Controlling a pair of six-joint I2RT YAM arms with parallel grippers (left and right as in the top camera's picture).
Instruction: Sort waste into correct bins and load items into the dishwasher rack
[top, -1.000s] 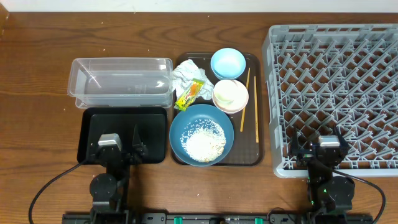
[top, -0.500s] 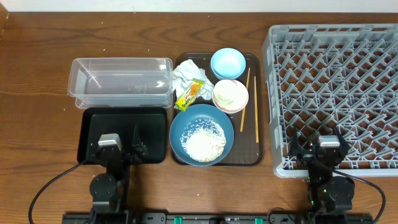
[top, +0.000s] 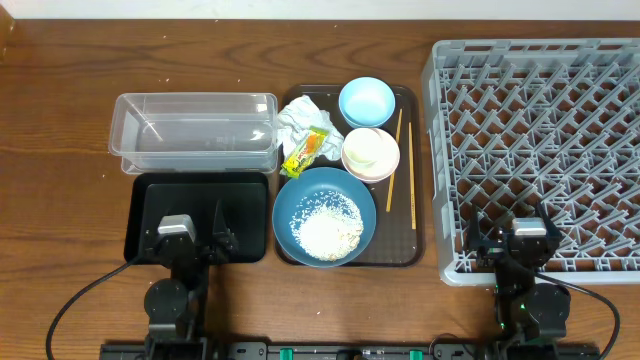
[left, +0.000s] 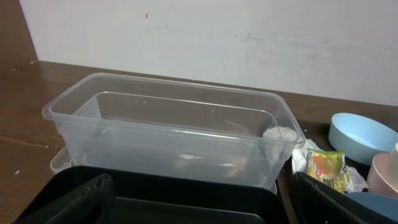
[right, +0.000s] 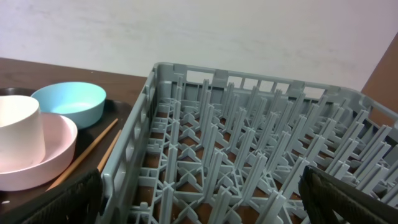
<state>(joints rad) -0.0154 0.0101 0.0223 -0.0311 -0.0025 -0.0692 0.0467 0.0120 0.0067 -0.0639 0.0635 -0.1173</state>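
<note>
Left hand, right hand: seemingly open, empty.

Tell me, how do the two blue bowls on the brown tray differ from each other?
The large deep-blue bowl is much wider and darker in colour than the small light-blue bowl. The large deep-blue bowl holds a heap of white rice; the small light-blue bowl looks empty. The large one sits at the end of the brown tray nearest the arms, the small one at the far end. Both are round and upright.
</note>
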